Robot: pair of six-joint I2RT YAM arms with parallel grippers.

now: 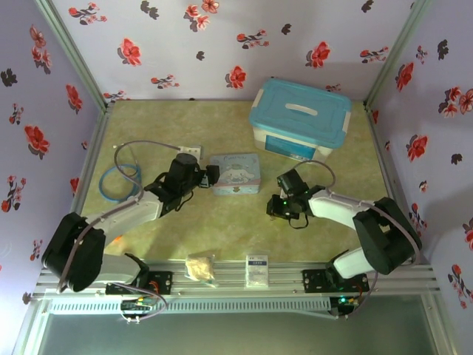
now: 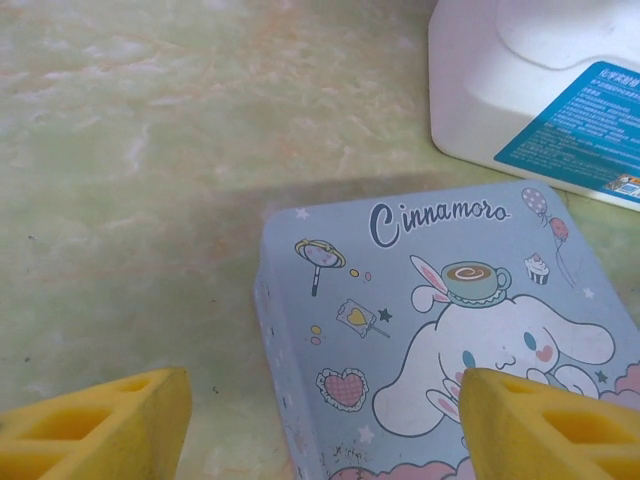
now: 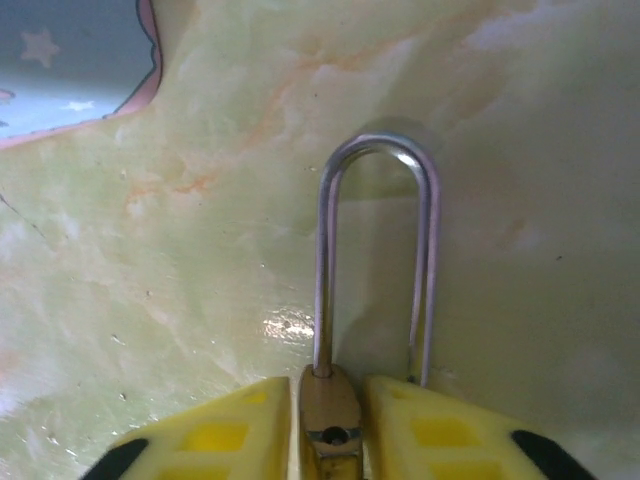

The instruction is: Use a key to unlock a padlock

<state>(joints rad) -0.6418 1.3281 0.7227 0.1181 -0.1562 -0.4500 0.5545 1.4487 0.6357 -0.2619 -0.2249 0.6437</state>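
The right tool (image 3: pixel 328 384) sits low over the green marbled counter (image 3: pixel 200 250). Its yellow fingers (image 3: pixel 240 425) stand narrowly apart on either side of the padlock (image 3: pixel 330 415). A thin dark seam shows at each side of the brass body, so I cannot tell whether they pinch it or merely flank it. The silvery shackle (image 3: pixel 322 260) points straight away from the wrist camera and throws a soft shadow on the counter beneath. A corner of the pale blue cartoon tin (image 3: pixel 60 60) shows at the upper left. From above, this right tool (image 1: pixel 278 205) lies to the right of the tin (image 1: pixel 235 174) and in front of the lidded blue storage box (image 1: pixel 299 115). The padlock itself is too small to pick out there. The left tool (image 2: pixel 322 400) is spread wide with nothing between its fingers (image 2: pixel 110 420). It hovers over the tin's left edge (the lid reads "Cinnamoro" in dark script) (image 2: pixel 420 300), one yellow fingertip over bare counter and the other over the printed lid. The white base of the storage box (image 2: pixel 480 80) sits beyond. From above, the left tool (image 1: pixel 213 175) is just beside the tin's left side.
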